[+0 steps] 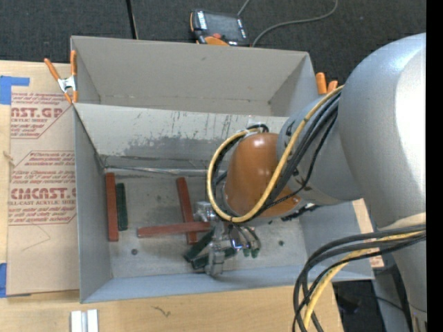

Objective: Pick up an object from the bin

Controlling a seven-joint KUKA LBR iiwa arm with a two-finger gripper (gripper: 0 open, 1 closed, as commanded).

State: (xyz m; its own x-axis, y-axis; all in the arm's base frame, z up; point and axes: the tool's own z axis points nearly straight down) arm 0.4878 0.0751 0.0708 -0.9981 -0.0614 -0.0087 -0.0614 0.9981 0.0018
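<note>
My gripper [220, 249] is low in the bin near the front wall, right of the middle. A dark green stick [196, 253] lies right at its left side, partly under it; whether it is held is hidden. A red-brown stick [166, 231] lies flat, its right end reaching up to the gripper. A second red-brown stick [185, 206] crosses it, running toward the back of the bin.
At the bin's left wall lie a long red-brown stick [111, 207] and a short dark green stick [122, 206], side by side. The orange wrist cover and cables hang over the right half of the bin floor.
</note>
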